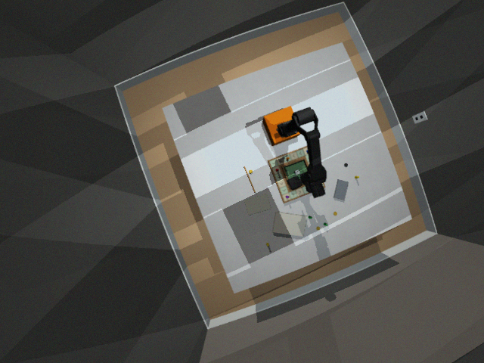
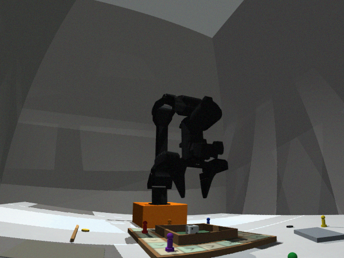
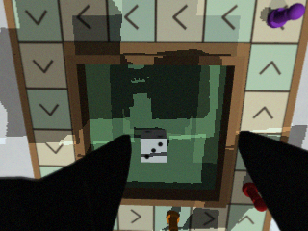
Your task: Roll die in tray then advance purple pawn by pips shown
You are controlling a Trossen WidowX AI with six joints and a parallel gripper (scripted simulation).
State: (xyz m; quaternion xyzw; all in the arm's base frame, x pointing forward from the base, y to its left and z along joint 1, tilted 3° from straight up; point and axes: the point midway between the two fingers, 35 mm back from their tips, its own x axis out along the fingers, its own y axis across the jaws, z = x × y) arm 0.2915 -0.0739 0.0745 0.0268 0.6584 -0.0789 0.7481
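The white die (image 1: 296, 172) (image 2: 192, 229) (image 3: 153, 153) is inside the walled tray (image 2: 208, 238) (image 3: 240, 96), on its green floor. Three pips show on its top face in the wrist view; whether it is still moving cannot be told. My gripper (image 2: 193, 197) (image 3: 184, 141) is open and empty, pointing down high above the tray, with the die well below and between the fingers in the wrist view. The purple pawn (image 1: 286, 197) (image 2: 169, 243) (image 3: 284, 16) stands upright on a corner square of the arrowed board (image 2: 190, 248) (image 3: 45, 67), away from the fingers.
A red pawn (image 2: 144, 227) (image 3: 253, 196), an orange pawn (image 2: 169, 221) (image 3: 172, 218) and a blue pawn (image 2: 208, 220) stand on the board. Around it are a grey slab (image 1: 340, 190) (image 2: 316, 233), a cream box (image 1: 290, 224), a stick (image 1: 249, 179) and a yellow pawn (image 1: 356, 177) (image 2: 323, 221).
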